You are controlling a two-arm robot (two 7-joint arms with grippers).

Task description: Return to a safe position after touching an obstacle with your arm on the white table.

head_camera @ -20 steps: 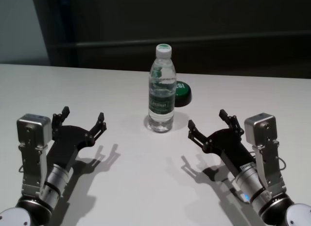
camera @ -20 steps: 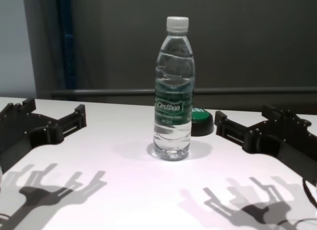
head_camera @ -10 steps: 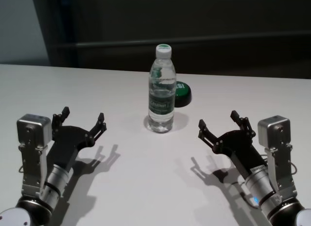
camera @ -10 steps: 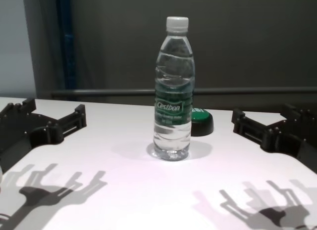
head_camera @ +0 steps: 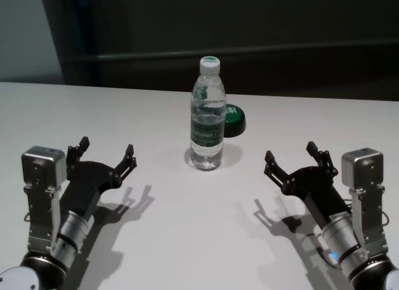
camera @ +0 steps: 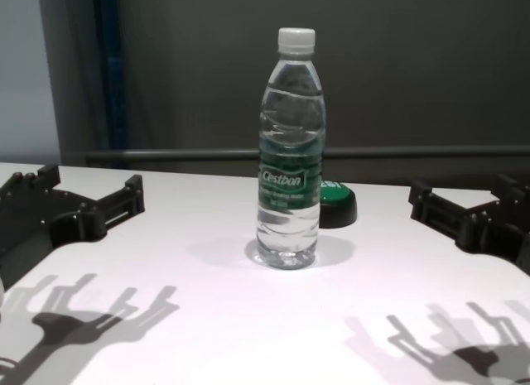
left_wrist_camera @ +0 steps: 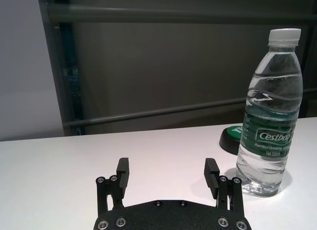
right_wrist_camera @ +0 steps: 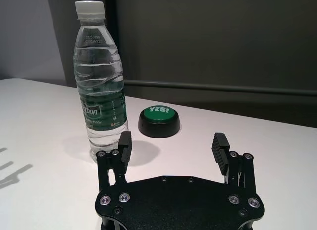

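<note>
The obstacle, a tall clear water bottle (head_camera: 207, 114) (camera: 290, 149) (left_wrist_camera: 268, 114) (right_wrist_camera: 100, 81) with a white cap and dark green label, stands upright at the middle of the white table (head_camera: 187, 227) (camera: 215, 319). My right gripper (head_camera: 292, 158) (camera: 464, 199) (right_wrist_camera: 171, 143) hovers open to the bottle's right, well apart from it, with nothing between its fingers. On the bottle's left my left gripper (head_camera: 106, 151) (camera: 87, 186) (left_wrist_camera: 166, 171) is open and empty, also clear of it.
A low black puck with a green "YES!" top (head_camera: 234, 118) (right_wrist_camera: 159, 120) (camera: 335, 204) sits just behind and to the right of the bottle. A dark wall with a rail runs behind the table's far edge.
My right gripper has drawn back to the right, away from the bottle. The bottle still stands in the same spot, and the left arm has not moved.
</note>
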